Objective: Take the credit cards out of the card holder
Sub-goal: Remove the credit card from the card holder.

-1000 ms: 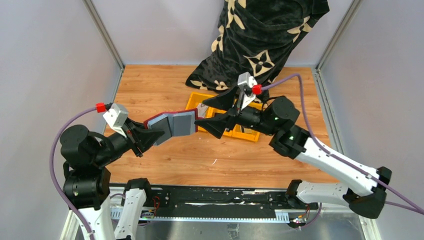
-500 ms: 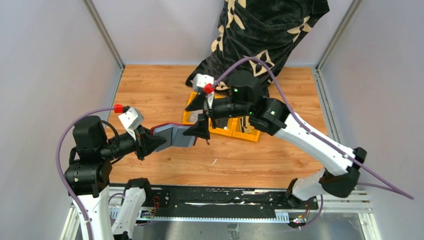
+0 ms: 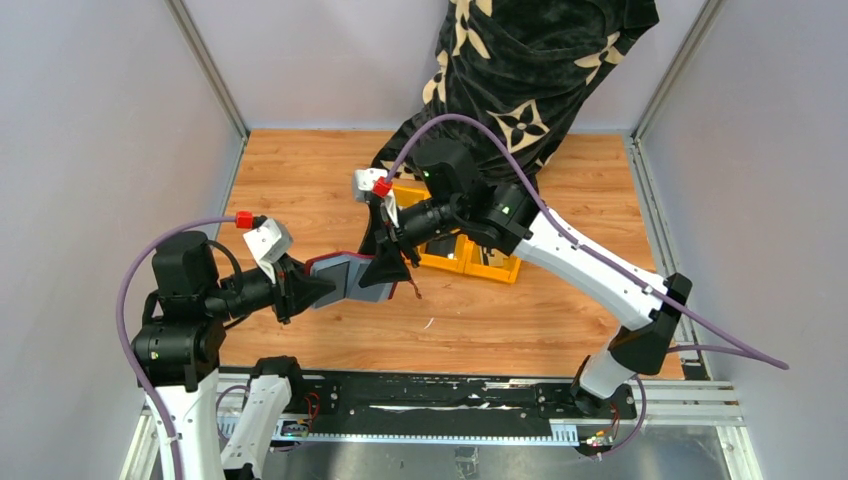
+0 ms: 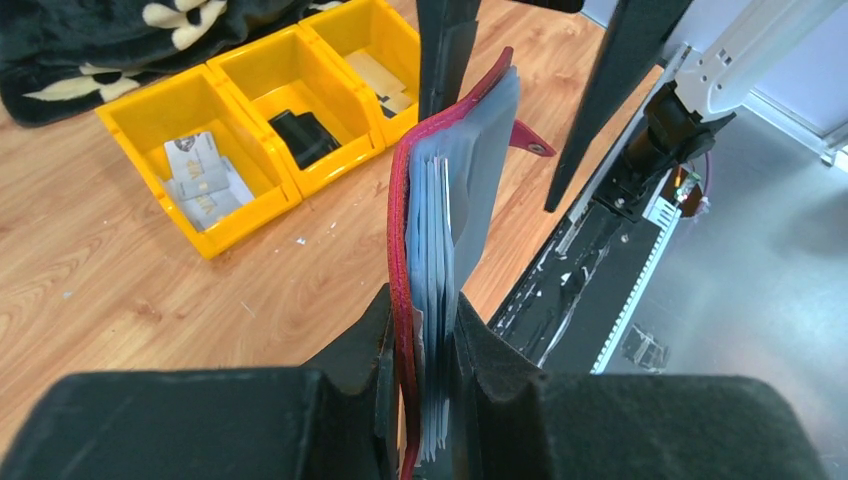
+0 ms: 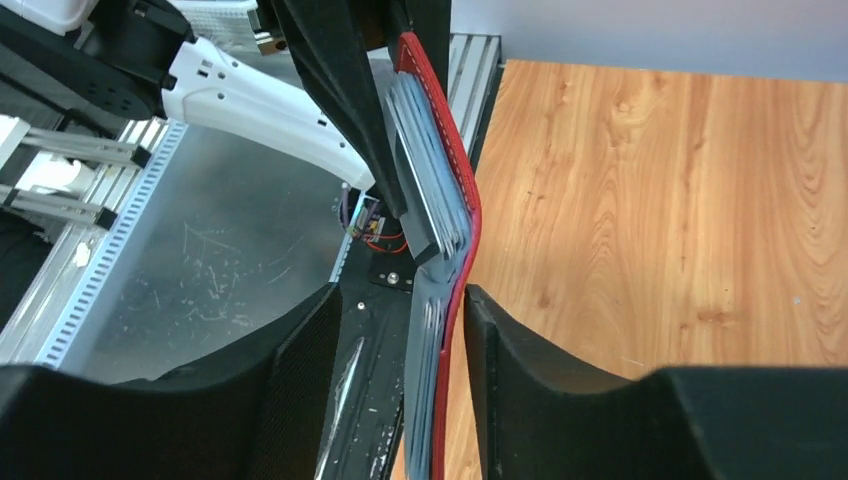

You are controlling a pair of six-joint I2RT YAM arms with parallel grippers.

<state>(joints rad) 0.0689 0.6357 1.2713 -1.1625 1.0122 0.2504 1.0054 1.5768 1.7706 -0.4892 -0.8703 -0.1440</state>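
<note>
My left gripper [image 3: 318, 287] is shut on the near end of the dark red card holder [image 3: 348, 277], which it holds off the table on edge. In the left wrist view the card holder [image 4: 432, 230] stands clamped between my fingers, its grey inner leaves and the edges of credit cards [image 4: 447, 205] fanned to the right of the red cover. My right gripper [image 3: 388, 256] straddles the far end. In the right wrist view the card holder [image 5: 440, 200] passes between open jaws. The red cover lies close to the right finger [image 5: 500, 340], with a wide gap to the left one.
A yellow three-compartment bin [image 3: 472, 264] sits behind the right gripper. In the left wrist view the yellow bin [image 4: 150, 105] holds loose cards [image 4: 200, 180] and a black object [image 4: 303, 136]. A black patterned cloth [image 3: 520, 70] lies at the back. The metal rail [image 3: 430, 395] runs along the near edge.
My right arm has swung left from over the bin to the card holder's far end, and its jaws have narrowed around it. The left gripper has kept its hold, shifting slightly.
</note>
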